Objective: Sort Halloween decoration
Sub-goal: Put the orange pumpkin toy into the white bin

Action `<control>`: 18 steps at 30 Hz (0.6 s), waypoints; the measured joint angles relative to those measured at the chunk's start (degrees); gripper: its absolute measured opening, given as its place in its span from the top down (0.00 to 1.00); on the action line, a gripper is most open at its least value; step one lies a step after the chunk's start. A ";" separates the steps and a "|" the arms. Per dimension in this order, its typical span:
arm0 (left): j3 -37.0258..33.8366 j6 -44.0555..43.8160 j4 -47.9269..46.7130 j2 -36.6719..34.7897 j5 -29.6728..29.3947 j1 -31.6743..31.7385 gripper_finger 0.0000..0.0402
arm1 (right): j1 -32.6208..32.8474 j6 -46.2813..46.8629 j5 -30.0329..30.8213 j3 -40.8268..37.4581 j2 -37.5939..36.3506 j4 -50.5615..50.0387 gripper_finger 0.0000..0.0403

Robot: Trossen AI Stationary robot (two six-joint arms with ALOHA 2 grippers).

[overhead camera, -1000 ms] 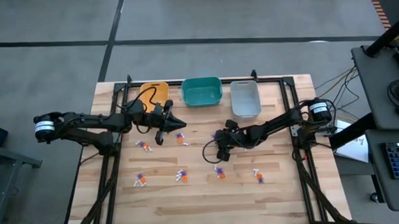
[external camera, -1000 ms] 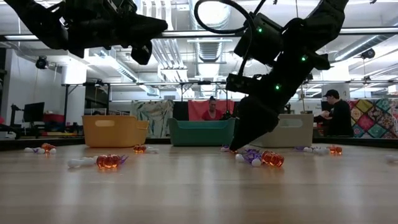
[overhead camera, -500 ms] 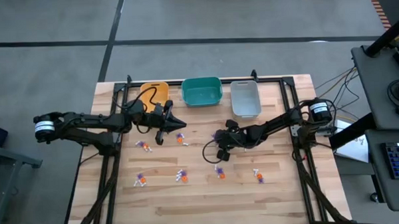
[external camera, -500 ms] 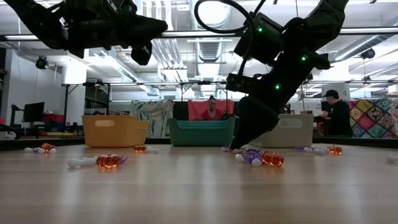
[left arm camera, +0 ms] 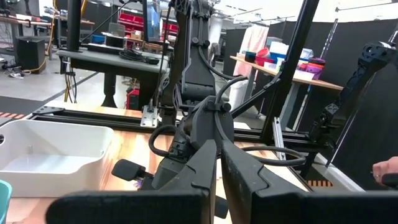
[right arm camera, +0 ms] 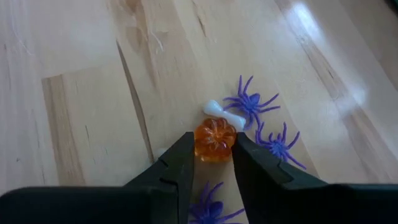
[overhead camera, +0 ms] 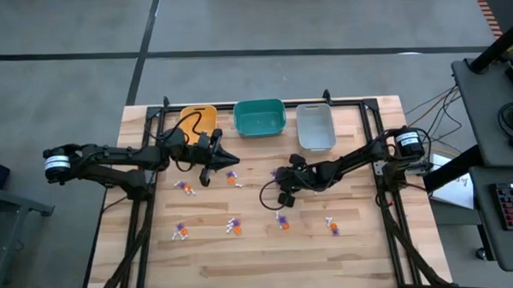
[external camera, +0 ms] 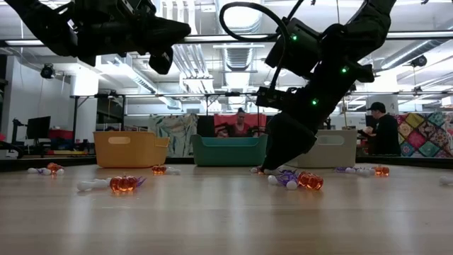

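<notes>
Our right gripper [right arm camera: 211,163] is closing around one orange pumpkin [right arm camera: 214,139] on the wooden table [right arm camera: 81,124]; just past its fingertips we count one white bone [right arm camera: 224,114] and three purple spiders [right arm camera: 252,102]. No writing is legible. Our left gripper [overhead camera: 232,158], pressed together, waits beside the yellow bin [overhead camera: 198,118].

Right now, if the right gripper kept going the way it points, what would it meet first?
The orange pumpkin trinket, already between the right gripper fingers; just beyond lie a white bone and purple spiders.
</notes>
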 joint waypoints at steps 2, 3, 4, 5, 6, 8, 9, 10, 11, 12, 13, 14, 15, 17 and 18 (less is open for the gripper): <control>0.00 0.00 0.00 0.00 0.00 0.00 0.98 | 0.00 -0.02 0.00 -0.02 0.00 0.02 0.74; 0.00 0.01 0.00 0.00 0.00 -0.01 0.98 | 0.00 -0.01 0.00 -0.02 0.00 0.02 0.74; 0.00 0.00 0.00 0.00 0.00 0.00 0.98 | 0.00 0.00 -0.01 -0.02 0.00 0.04 0.74; 0.00 0.00 0.00 0.00 0.00 0.00 0.98 | 0.00 0.00 -0.02 -0.05 0.00 0.06 0.74; 0.00 0.00 0.00 0.00 0.00 -0.02 0.98 | 0.00 0.00 -0.02 -0.05 0.00 0.15 0.74; 0.02 0.02 0.02 0.00 0.00 0.00 0.98 | 0.00 0.00 -0.02 -0.07 0.00 0.34 0.74; 0.02 0.00 0.02 0.00 0.00 0.00 0.98 | 0.00 0.00 -0.02 -0.07 0.02 0.39 0.73; 0.04 0.02 0.02 0.00 0.00 0.00 0.98 | 0.00 0.00 0.00 -0.07 0.02 0.39 0.72; 0.06 0.02 0.03 0.00 0.00 0.00 0.98 | 0.00 0.18 0.00 -0.07 0.02 0.39 0.71; 0.07 0.02 0.06 0.00 0.00 0.00 0.98 | -0.02 0.58 0.00 -0.07 0.02 0.39 0.70; 0.07 0.02 0.09 0.00 0.00 0.00 0.98 | -0.02 0.81 0.04 -0.08 0.02 0.39 0.69; 0.07 0.00 0.11 0.00 0.00 0.00 0.98 | -0.03 0.87 0.07 -0.07 0.03 0.41 0.68; 0.07 0.01 0.12 0.00 0.00 0.00 0.98 | -0.04 0.88 0.10 -0.09 0.04 0.43 0.67; 0.07 0.01 0.12 0.00 0.00 -0.01 0.98 | -0.04 0.90 0.20 -0.09 0.04 0.56 0.66; 0.07 0.00 0.11 0.00 0.00 0.00 0.98 | -0.04 0.87 0.20 -0.09 0.04 0.64 0.66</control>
